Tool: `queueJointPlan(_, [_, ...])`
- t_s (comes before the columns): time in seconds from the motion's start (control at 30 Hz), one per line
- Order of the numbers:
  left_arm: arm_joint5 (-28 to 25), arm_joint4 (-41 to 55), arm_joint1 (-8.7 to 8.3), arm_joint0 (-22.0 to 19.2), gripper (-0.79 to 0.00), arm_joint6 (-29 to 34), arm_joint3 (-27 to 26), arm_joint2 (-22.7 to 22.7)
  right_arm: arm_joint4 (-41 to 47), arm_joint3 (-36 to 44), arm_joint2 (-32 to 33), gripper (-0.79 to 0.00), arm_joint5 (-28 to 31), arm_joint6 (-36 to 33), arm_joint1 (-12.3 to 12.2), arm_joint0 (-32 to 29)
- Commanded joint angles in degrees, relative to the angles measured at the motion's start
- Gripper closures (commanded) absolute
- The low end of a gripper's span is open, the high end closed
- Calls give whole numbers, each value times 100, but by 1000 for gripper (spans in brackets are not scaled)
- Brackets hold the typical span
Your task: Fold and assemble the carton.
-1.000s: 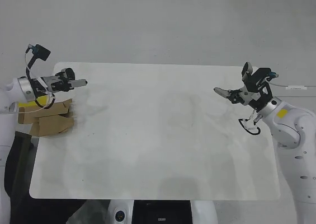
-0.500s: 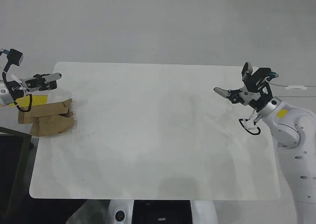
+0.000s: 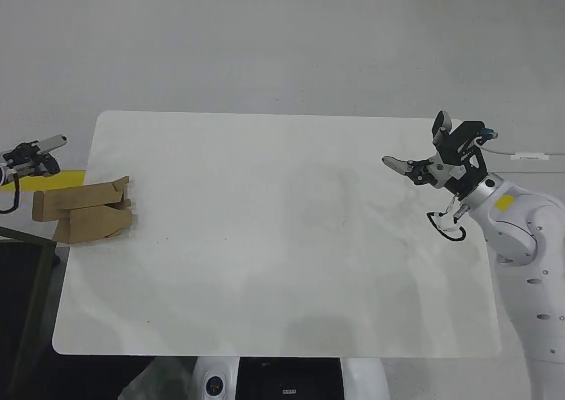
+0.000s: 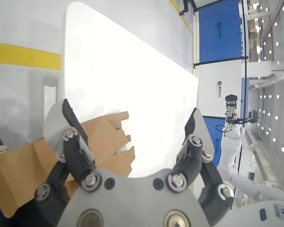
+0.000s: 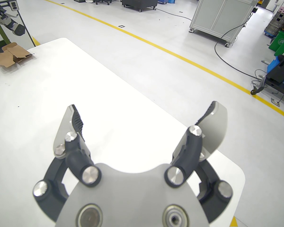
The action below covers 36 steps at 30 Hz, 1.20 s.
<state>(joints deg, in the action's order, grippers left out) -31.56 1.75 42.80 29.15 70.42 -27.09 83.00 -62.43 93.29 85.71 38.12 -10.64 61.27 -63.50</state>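
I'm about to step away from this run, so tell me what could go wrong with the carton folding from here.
1. The flattened cardboard carton lies partly over the table's edge; a nudge could tip it off.
2. The open left end effector sits beyond that edge, so a sideways approach may shove the carton rather than grip it.
3. The open right end effector is across the table, probably a long reach for helping fold.
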Motion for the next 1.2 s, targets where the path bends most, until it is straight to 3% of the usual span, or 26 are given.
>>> queueJointPlan(0.0, [27, -124, -35, -97, -785, -133, 222, 6, 0, 0, 0, -785, 0, 0, 0, 0])
queueJointPlan(0.4, [318, -1303, -267, -315, -785, -877, 971, -196, 0, 0, 0, -785, 0, 0, 0, 0])
queueJointPlan(0.9, [421, -1533, -194, -325, -785, -88, 1240, -514, 0, 0, 0, -785, 0, 0, 0, 0])
queueJointPlan(0.97, [428, -1507, -189, -334, -369, -47, 1279, -525, 0, 0, 0, -785, 0, 0, 0, 0])
queueJointPlan(1.03, [436, -1489, -189, -343, -12, -20, 1314, -532, 0, 0, 0, -785, 0, 0, 0, 0])
queueJointPlan(1.17, [459, -1425, -205, -361, 0, 45, 1389, -523, 0, 0, 0, -785, 0, 0, 0, 0])
